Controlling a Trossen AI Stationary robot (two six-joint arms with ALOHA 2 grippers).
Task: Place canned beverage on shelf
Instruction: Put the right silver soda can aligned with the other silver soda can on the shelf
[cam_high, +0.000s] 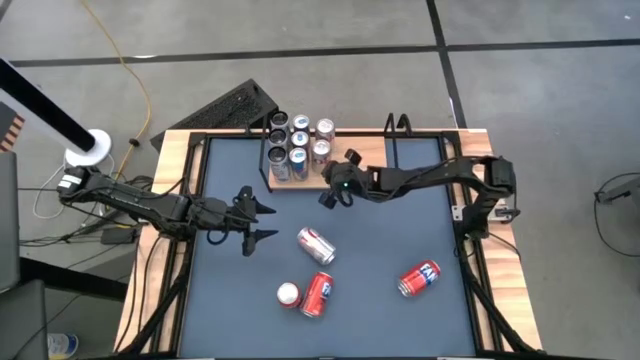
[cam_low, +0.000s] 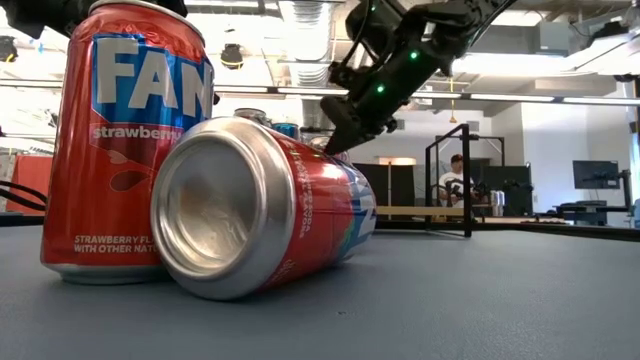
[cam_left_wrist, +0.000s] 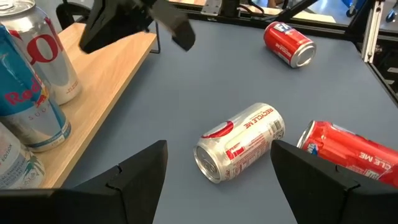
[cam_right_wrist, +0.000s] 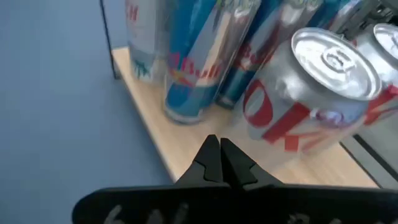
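Tipped can (cam_low: 255, 205) on side right at lens, upright red can (cam_low: 125, 140) touching behind. Right gripper (cam_right_wrist: 219, 158) pinched together, empty, hovering at front edge of shelf (cam_high: 310, 178); silver cola can (cam_right_wrist: 311, 93) and blue cans (cam_right_wrist: 199, 59) upright on board just beyond tips. Left gripper (cam_left_wrist: 217, 165) spread apart, empty, high over mat; silver can (cam_left_wrist: 241, 142) lying between fingers, ahead; red can (cam_left_wrist: 349, 151) beside right finger; another red can (cam_left_wrist: 289, 42) well beyond.

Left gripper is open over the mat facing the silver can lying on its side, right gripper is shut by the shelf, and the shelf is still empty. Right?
Not quite: the shelf is not empty; the high view shows several upright cans on it. The rest holds: the left gripper is open toward the lying silver can, and the right gripper is shut beside the shelf.
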